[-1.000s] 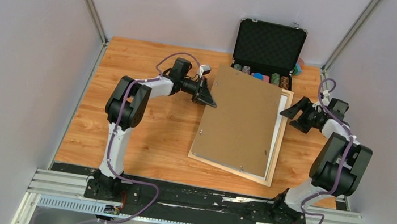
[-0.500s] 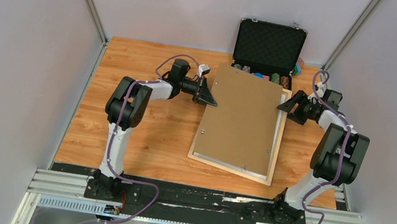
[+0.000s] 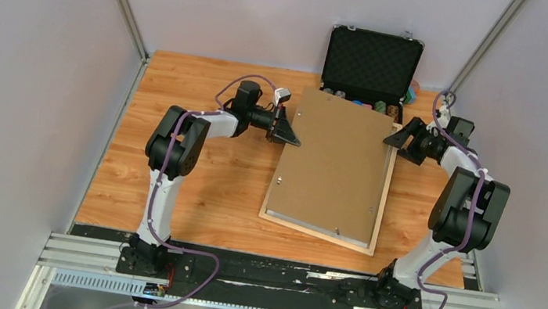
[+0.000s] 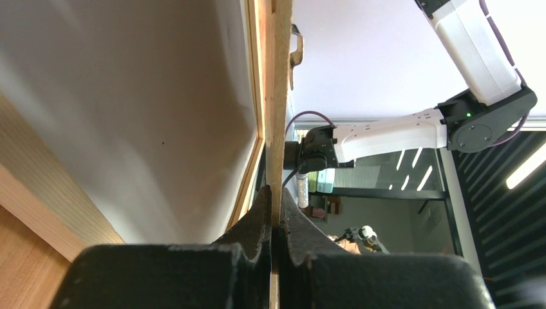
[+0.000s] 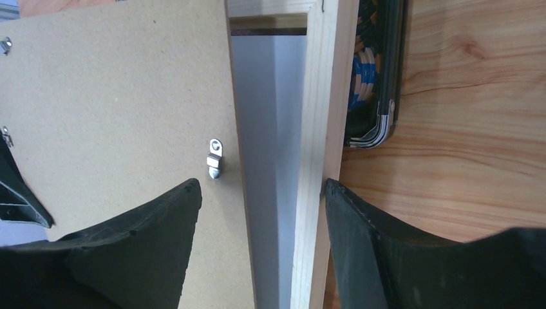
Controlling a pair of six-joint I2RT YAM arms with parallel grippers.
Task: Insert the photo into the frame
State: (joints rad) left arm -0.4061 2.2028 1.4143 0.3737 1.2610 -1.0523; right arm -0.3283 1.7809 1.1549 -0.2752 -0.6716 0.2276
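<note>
The frame is a thin rectangle of pale, smooth wood lying face down on the grained orange-brown counter. It sits right of the middle and slightly askew, with its far end close to the open black case at the far edge. A flat, matt brown backing board covers most of it, and a small bright metal clip sits near the board's right edge. Between the board and the frame's right rail runs a plain white strip that looks like the back of the photo, lying inside the frame under the board.

The left claw is pressed together on the board's left edge near its middle, pinching the thin sheet edge-on. The right claw is spread wide, with one finger over the board and the other beside the frame's right rail.

A second ago the right claw was only a little way off, already at the frame's right rail; it now sits at the frame's far right corner. The white strip is narrower than before. The left claw has kept its grip in the same spot.

The photo's printed side is out of sight. The board's far corner hides part of the case. From the right wrist only a few striped chips show at the case's edge.
</note>
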